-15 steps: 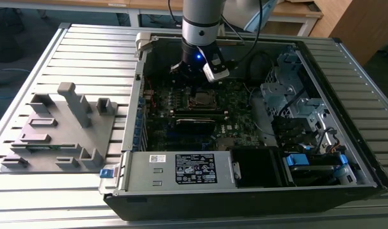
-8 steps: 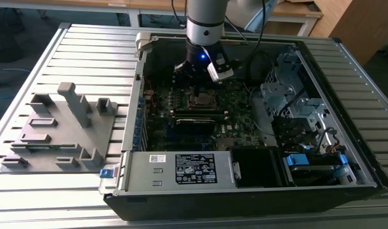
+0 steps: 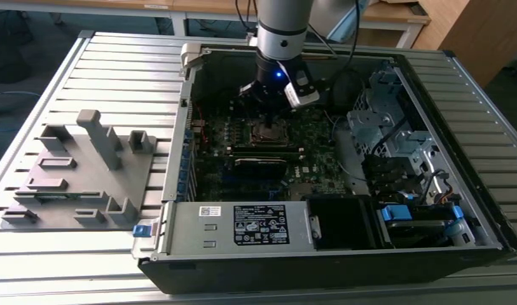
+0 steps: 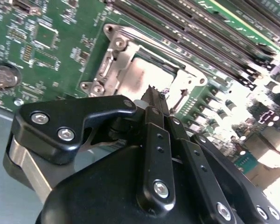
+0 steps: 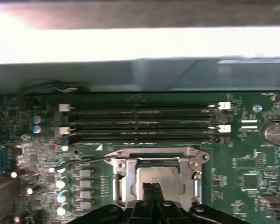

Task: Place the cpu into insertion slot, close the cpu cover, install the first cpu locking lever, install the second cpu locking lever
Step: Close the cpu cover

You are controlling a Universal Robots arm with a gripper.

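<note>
We take the task to be about half done. The slatted metal tabletop (image 3: 88, 70) carries an open black computer case (image 3: 283, 279), and inside it lies the dark green motherboard (image 3: 313, 178), crowded with small parts. The black hand (image 5: 151, 189) hangs low over the insertion slot (image 3: 280, 135). In both wrist views its narrow fingertips meet, closed, and we see nothing between them.

The cpu cover (image 5: 126, 182) is a thin, dull silver frame plate that lies flat over the slot, so we judge that step done. Through its square cut-out shows the cpu (image 5: 170, 179), seated in the slot with a smooth grey metal top.

In the first wrist view, a thin wire locking lever (image 5: 84, 162) runs along one edge of the cover and sticks out past the socket's corner. It looks unlatched to us, though we cannot be sure, and we cannot tell how the second lever stands. We judge that both levers remain to be installed.
</note>
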